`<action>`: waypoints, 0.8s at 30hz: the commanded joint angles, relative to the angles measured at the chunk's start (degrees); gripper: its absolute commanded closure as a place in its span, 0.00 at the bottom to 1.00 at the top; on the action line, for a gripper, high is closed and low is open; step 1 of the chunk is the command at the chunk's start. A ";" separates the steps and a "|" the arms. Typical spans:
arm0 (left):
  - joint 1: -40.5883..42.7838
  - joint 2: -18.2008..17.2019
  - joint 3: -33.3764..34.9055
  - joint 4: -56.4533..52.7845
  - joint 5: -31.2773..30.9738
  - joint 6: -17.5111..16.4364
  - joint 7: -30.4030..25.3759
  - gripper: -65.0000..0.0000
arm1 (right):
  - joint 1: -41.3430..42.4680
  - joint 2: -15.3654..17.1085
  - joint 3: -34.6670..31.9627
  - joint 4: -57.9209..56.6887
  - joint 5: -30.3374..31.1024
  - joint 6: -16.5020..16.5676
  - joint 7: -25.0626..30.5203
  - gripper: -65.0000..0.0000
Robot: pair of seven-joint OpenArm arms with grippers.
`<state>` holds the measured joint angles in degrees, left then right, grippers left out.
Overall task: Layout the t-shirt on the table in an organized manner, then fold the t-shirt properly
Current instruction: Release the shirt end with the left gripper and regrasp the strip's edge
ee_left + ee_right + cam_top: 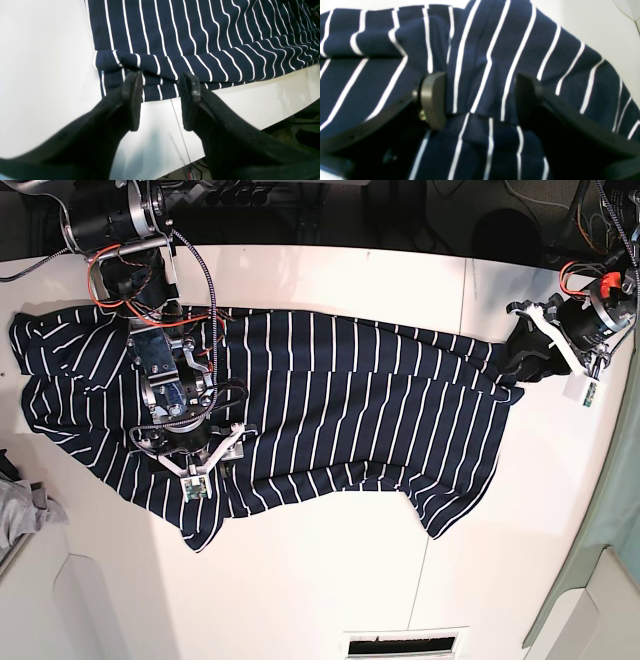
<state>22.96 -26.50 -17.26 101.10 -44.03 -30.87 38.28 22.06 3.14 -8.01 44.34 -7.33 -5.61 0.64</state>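
Note:
The navy t-shirt (340, 400) with thin white stripes lies spread lengthwise across the white table (320, 580), one sleeve at the far left. My right gripper (193, 458) is pressed down on its left part. In the right wrist view this right gripper (480, 100) is open, its fingers straddling a raised fold of the t-shirt (480, 62). My left gripper (512, 358) sits at the shirt's right end. Close up, the left gripper (161, 80) is open, its fingertips at the rumpled edge of the t-shirt (175, 30), with bare table (45, 75) showing between the fingers.
A small grey cloth (20, 515) lies at the table's left edge. A thin dark seam (447, 470) crosses the tabletop on the right. A slotted vent (392, 645) sits at the near edge. In the left wrist view the table edge (287, 115) drops off to cables.

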 commanded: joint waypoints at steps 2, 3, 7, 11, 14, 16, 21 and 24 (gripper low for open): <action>-1.05 -0.81 -0.39 0.76 -0.92 -0.37 -1.16 0.58 | 1.25 0.13 0.11 0.66 -0.35 -0.66 0.87 0.58; -1.70 -0.81 -0.33 0.76 -0.94 -0.37 -1.18 0.58 | 1.25 0.11 0.11 0.66 -0.31 -0.66 0.87 0.66; -5.92 -0.07 -0.26 0.48 -0.96 -0.28 -1.22 0.58 | 1.25 0.00 0.11 0.66 -0.33 -0.59 0.87 0.85; -11.61 1.36 3.69 -2.93 -0.92 1.36 -1.22 0.58 | 1.25 -0.02 0.11 0.66 -0.39 -0.59 0.87 0.85; -15.10 2.56 10.19 -7.48 -0.76 1.31 -1.22 0.58 | 1.25 -0.04 0.11 0.66 -0.37 -0.57 0.85 0.85; -17.05 3.78 14.62 -10.19 0.85 1.31 -1.22 0.58 | 1.25 -0.02 0.11 0.66 -0.37 -0.09 0.85 0.85; -19.87 7.26 19.63 -15.04 8.22 1.33 -4.96 0.58 | 1.22 -0.04 0.11 0.66 -0.37 1.99 0.83 0.85; -21.66 7.89 19.58 -17.99 10.08 1.42 -6.82 0.58 | 1.22 -0.15 0.11 0.66 -0.37 2.43 0.85 0.85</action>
<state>2.37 -18.09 2.70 82.26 -33.19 -29.15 32.67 21.78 3.01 -7.99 44.23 -7.55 -3.62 0.64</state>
